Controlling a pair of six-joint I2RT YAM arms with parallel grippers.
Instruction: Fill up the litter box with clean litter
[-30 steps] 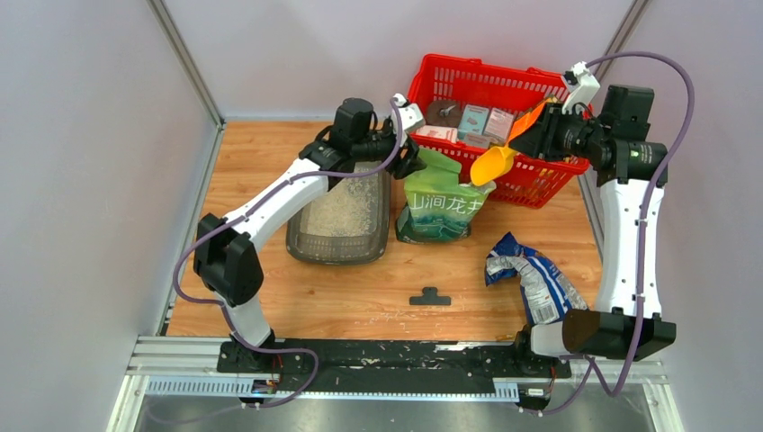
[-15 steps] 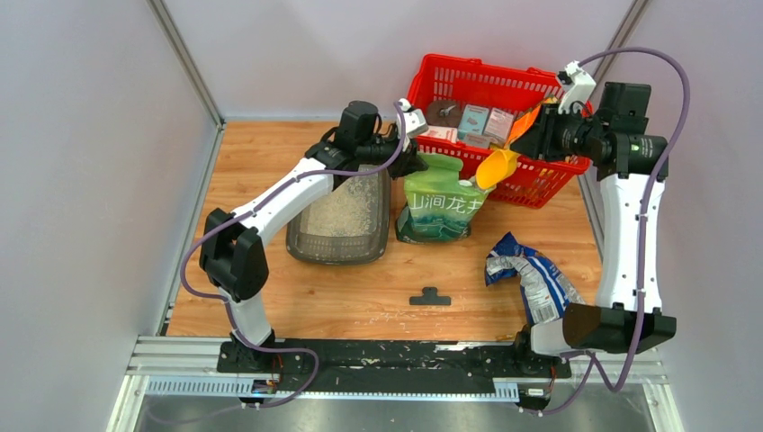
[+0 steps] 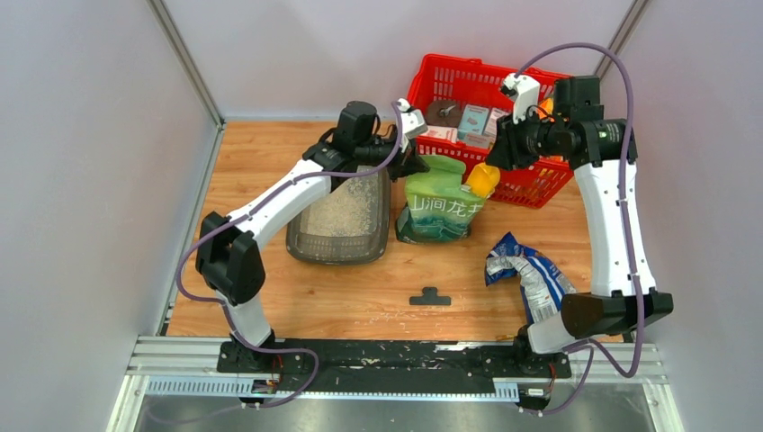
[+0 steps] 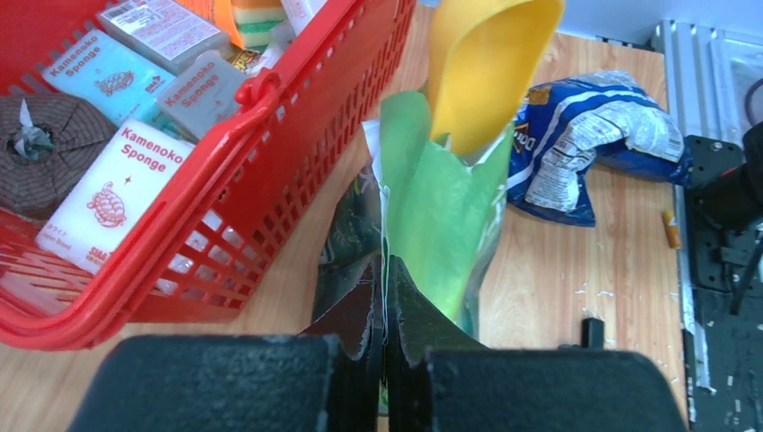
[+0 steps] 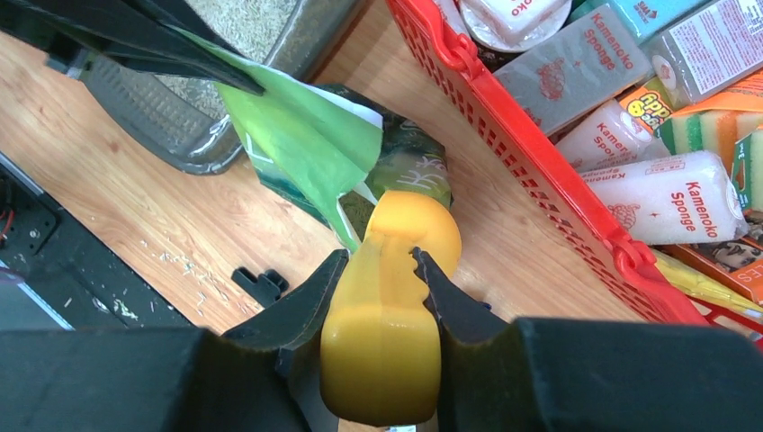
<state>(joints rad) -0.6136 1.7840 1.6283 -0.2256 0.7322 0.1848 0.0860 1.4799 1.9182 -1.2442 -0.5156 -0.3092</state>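
the litter box (image 3: 337, 256) sits on the left half of the table (image 3: 360, 297), with a pale layer of clean litter (image 3: 346, 207) spread over its floor. it looks only partly filled, so more scooping seems due. the green bag (image 3: 441, 205) stands upright just beside the box's right rim, probably so each scoopful has a short trip. the left gripper (image 4: 385, 301) has its fingers pressed together on the bag's top edge, with a thin flap of film pinched between them. this seems meant to hold the mouth open and steady the bag. the right gripper (image 5: 378, 263) is clamped on the handle of the yellow scoop (image 5: 387, 342), whose bowl points down into the bag's mouth. the red basket (image 3: 526, 191) of sponges stands just behind the bag on the far right. a crumpled blue bag (image 3: 533, 281) lies nearer, to the right.
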